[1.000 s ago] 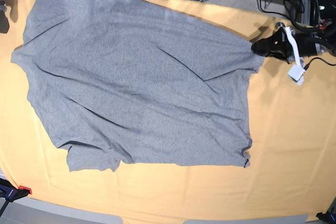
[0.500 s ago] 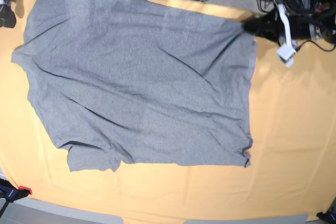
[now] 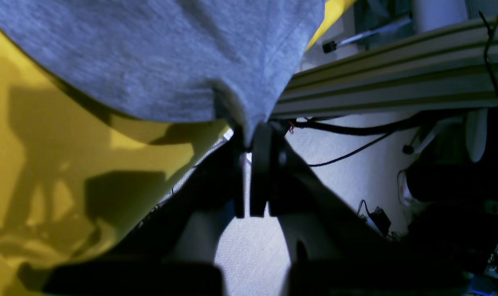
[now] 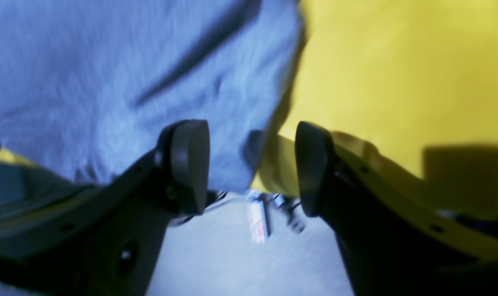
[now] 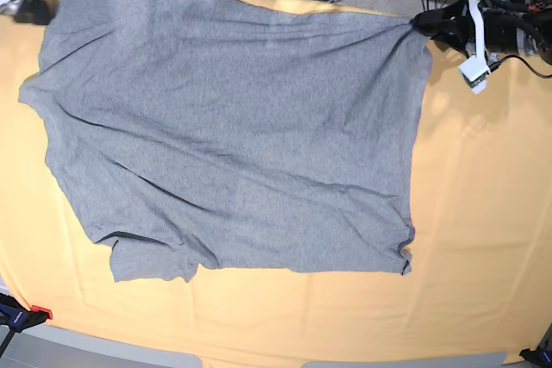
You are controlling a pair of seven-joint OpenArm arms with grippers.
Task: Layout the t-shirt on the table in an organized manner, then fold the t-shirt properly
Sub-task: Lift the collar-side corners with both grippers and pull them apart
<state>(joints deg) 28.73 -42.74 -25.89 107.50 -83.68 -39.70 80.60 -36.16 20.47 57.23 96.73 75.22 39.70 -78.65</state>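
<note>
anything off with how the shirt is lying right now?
Yes. The t-shirt lies askew on the table: its top edge overhangs the far side, a bottom-left flap is folded over, and creases cross it. The left gripper pinches one corner.

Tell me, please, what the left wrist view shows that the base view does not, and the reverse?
Only the left wrist view shows the left claw shut on a bunched corner of the t-shirt, with floor and cables below. Only the base view shows the whole t-shirt spread out, still creased, across the table. Both show grey fabric, yellow cloth and that pinched corner at the table's far edge.
</note>
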